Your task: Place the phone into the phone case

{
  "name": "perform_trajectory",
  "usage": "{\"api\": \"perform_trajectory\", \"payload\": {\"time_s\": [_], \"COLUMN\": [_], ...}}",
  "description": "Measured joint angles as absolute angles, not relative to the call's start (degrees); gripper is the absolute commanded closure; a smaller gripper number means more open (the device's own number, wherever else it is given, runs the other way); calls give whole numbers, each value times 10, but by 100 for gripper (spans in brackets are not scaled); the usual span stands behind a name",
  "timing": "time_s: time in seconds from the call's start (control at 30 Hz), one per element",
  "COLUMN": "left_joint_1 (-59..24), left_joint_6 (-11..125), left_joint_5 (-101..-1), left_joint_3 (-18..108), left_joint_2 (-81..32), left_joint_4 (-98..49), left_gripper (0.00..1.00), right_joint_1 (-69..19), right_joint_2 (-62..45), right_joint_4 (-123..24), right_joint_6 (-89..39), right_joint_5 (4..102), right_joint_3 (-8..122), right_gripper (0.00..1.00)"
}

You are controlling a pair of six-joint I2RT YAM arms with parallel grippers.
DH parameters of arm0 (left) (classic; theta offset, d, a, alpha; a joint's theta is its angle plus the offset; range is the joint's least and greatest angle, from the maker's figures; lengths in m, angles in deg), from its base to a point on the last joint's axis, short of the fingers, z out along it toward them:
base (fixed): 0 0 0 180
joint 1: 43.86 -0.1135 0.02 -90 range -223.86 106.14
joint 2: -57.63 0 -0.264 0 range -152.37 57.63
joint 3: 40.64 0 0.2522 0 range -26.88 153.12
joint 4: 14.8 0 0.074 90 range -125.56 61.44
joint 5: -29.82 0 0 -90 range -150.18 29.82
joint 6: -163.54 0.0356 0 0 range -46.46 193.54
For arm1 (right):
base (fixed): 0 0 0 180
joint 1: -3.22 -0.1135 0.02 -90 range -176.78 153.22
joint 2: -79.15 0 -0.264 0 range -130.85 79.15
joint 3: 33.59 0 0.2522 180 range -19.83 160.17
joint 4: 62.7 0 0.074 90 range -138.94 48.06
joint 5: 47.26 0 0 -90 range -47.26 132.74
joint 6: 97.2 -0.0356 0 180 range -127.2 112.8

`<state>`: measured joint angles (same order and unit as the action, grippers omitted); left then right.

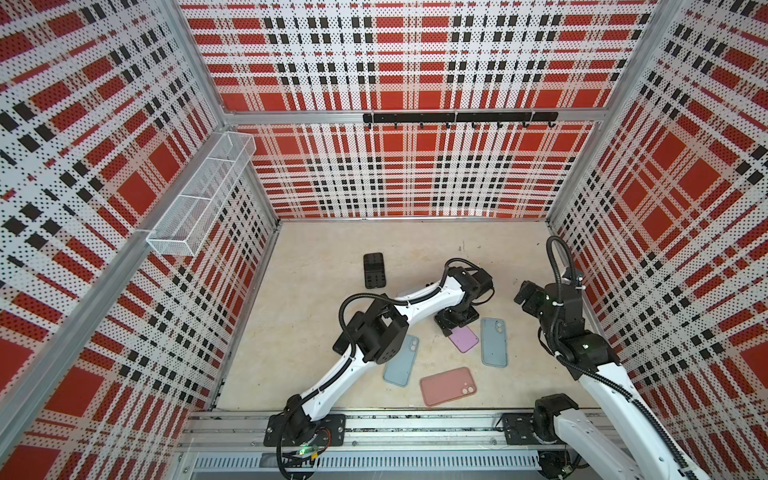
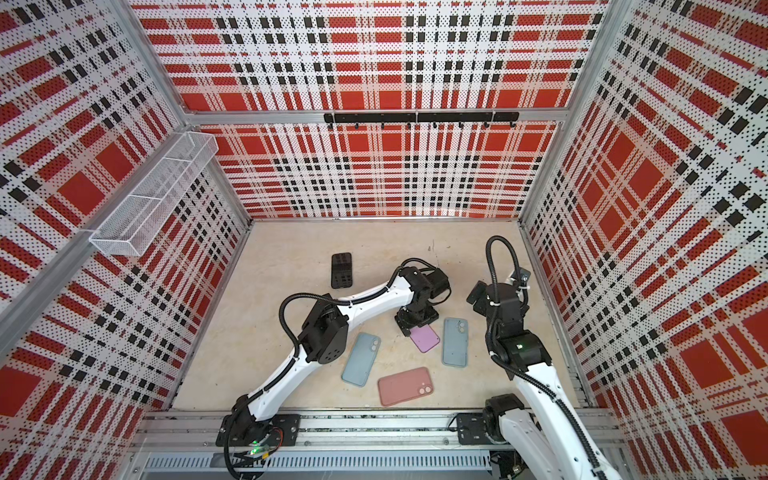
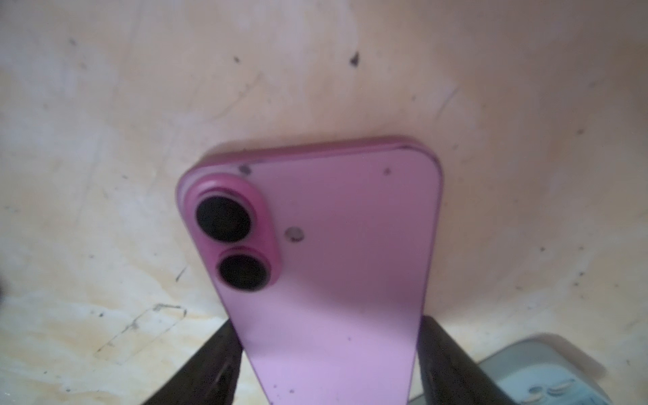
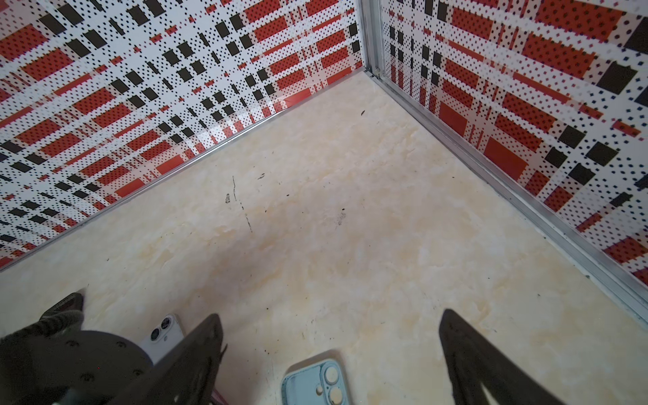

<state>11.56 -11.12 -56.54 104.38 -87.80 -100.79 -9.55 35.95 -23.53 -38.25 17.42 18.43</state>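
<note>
Evidently pick-up: left gripper (image 3: 329,322) straddles the pink phone (image 3: 343,217), cannot tell if clamped; right gripper (image 4: 329,315) gapes empty; next, reopen, leaving the phone on the table

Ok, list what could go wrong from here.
1. The left gripper flanks the phone by its thin edges near one end, so the phone may slip or pivot on lifting.
2. A blue case lies close beside the phone, and the gripper could nudge it.
3. A second blue case and a pink case also lie nearby, so the phone might go into one that does not fit.
</note>
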Motion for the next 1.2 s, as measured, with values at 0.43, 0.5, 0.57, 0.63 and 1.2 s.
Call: {"api": "perform_trajectory", "payload": {"time_s": [0.43,0.5,0.57,0.63,1.2], "left_joint_1": [95,90,83,76,-15], "left_joint_6": [-42,-31,-17,1,183], "left_joint_5": [-528,-526,-525,-524,-543], "left_joint_3": [885,843,807,785,634], "left_joint_2": [-789,-765,-744,-731,-604], "left_joint_4": [-881,-843,-807,-778,-588], "left_gripper": [27,27,27,27,17], "right_joint_1": [-96,-96,-96,-96,-93], "right_joint_2": [324,314,304,295,282], "right_joint_4": [-234,-233,-229,-224,-239], "right_joint_6": [-382,-382,-382,-382,-291], "right_joint_5": [177,177,178,178,298], "right_joint_3": [188,190,194,201,265], "right_gripper": [3,3,3,3,0]}}
